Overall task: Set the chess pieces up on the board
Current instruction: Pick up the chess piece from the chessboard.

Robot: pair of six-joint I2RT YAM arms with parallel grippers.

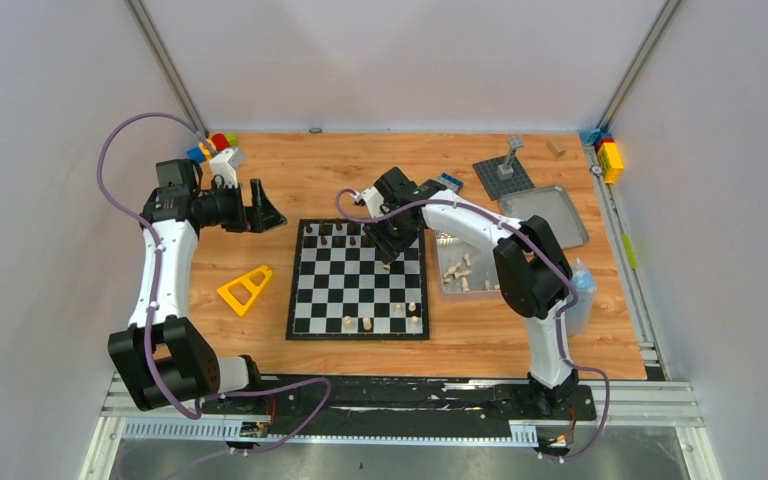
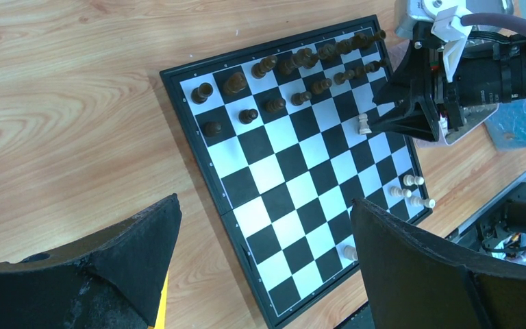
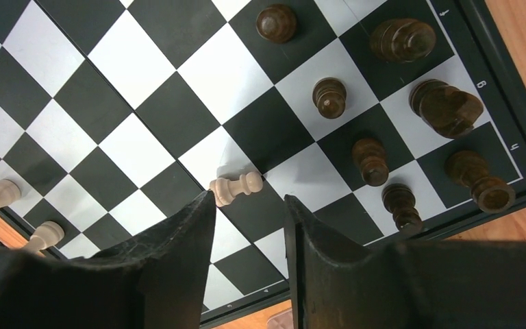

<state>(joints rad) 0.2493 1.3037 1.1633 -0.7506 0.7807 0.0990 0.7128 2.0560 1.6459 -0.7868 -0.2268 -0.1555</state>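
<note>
from above, the right tool (image 1: 392, 255) hangs over the board (image 1: 350, 290), the left tool (image 1: 265, 215) gaping wide off to its side; the left wrist shows a pale pawn (image 2: 364, 124) on its side under the right tool; its own wrist shows jaws parted, pawn right by one fingertip (image 3: 202, 205), so best rise straight, no sideways drag.

A robotics lab cell: white panel walls (image 1: 400, 60) enclose a wood-grain desk (image 1: 480, 352), and aluminium rails (image 1: 660, 402) along its near edge carry two cabled arms (image 1: 165, 270).

The table (image 1: 360, 170) held the board (image 1: 358, 290) at its middle, a yellow frame (image 1: 245, 290) nearer the left edge, and a tin (image 1: 545, 215) toward the far right corner.
</note>
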